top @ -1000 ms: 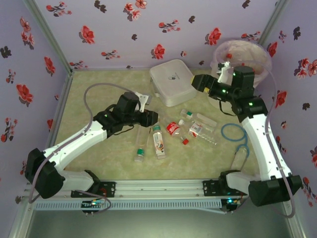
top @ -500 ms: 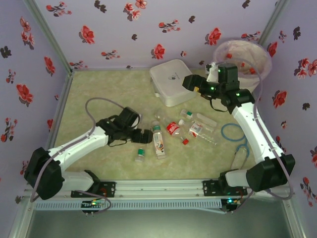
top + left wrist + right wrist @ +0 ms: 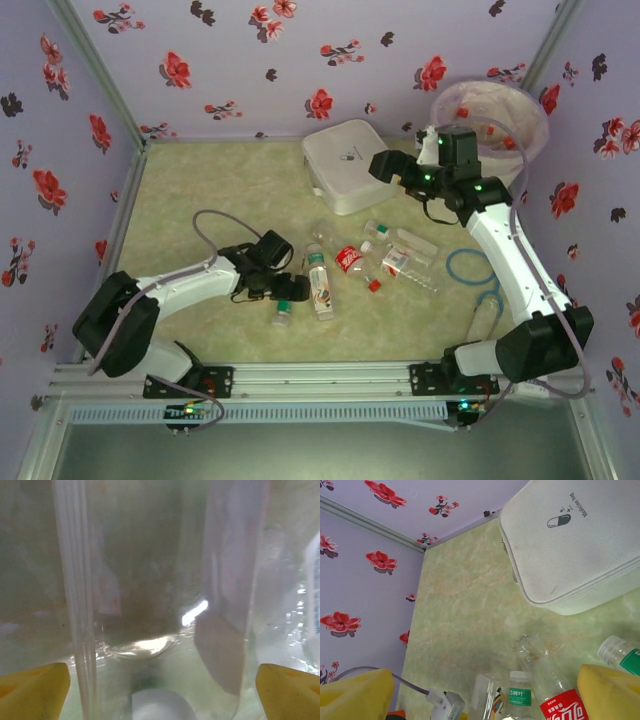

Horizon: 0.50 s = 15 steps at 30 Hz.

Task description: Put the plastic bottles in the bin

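Currently bottles (image 3: pixel 405 262) lie on the surface (image 3: pixel 200 190), outside the lined bin (image 3: pixel 500 88). Left pincer (image 3: pixel 162 690) open astride one bottle (image 3: pixel 150 580); right pincer (image 3: pixel 485 690) open too.

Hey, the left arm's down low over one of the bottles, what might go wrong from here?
1. The left gripper straddles a clear bottle lying close beside another bottle; closing could bump that neighbour, or the smooth round bottle might squirt out.
2. The bin stands in the far right corner, with the right gripper and the white box roughly in between; the carry could clip them.
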### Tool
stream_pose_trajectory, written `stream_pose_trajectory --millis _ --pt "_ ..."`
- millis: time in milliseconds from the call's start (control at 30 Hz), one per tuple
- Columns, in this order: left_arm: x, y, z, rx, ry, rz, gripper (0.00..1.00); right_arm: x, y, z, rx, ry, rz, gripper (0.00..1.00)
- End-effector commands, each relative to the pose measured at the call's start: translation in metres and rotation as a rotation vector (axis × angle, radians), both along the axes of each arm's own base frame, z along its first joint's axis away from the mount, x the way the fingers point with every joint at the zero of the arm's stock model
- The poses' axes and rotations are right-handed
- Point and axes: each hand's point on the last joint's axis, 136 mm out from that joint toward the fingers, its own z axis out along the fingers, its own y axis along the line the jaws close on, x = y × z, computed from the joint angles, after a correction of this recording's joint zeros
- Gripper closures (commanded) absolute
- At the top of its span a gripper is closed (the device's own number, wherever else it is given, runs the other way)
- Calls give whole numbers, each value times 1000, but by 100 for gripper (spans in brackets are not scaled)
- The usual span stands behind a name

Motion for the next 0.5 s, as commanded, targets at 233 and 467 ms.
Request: stream_pose_trajectory --millis 233,467 --pt "12 16 22 -6 -75 53 44 -27 13 9 49 12 92 13" --pt "36 22 76 -61 -203 39 54 -35 40 2 80 25 158 19"
